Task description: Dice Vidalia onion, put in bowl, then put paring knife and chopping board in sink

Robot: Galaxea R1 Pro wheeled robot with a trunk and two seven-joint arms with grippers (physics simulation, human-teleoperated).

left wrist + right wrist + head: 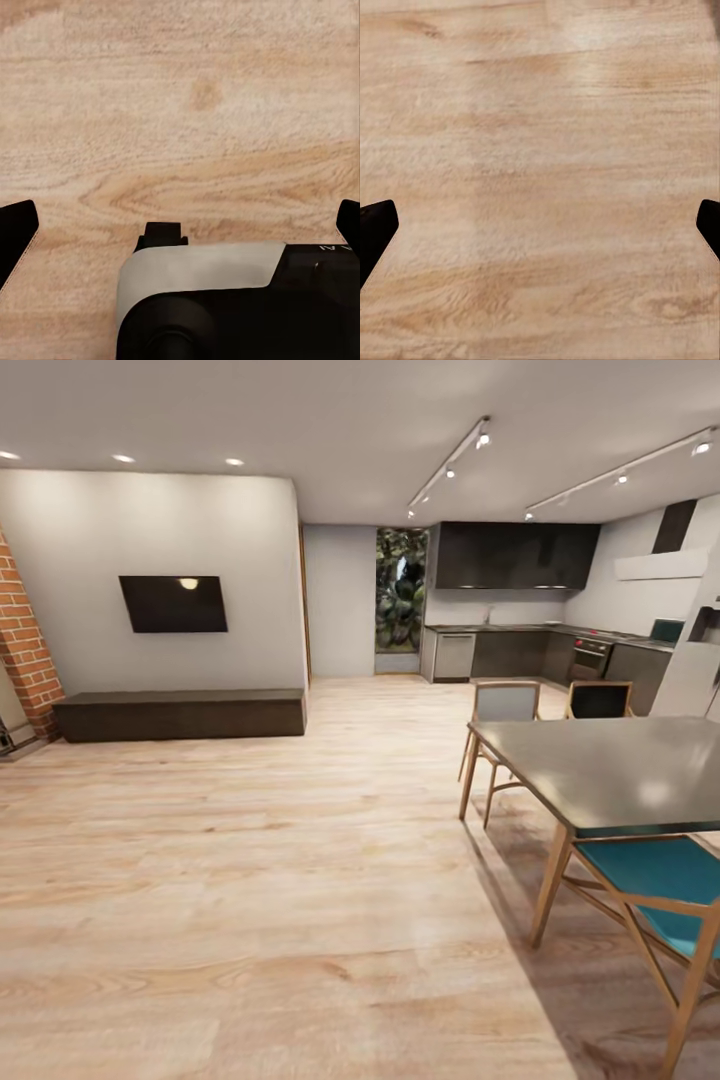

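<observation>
I am in the living area, far from the kitchen. The dark kitchen cabinets with their countertop run along the back wall at the right. From here the sink is too small to make out, and the onion, chopping board, paring knife and bowl are out of view. My left gripper hangs open over the wooden floor, its dark fingertips spread wide and empty. My right gripper is likewise open above bare floorboards, with nothing between its fingertips.
A grey dining table with wooden legs stands close at the right, a teal-seated chair in front and two chairs behind it. A low dark bench under a wall TV sits at the left. Wooden floor stretches toward the kitchen.
</observation>
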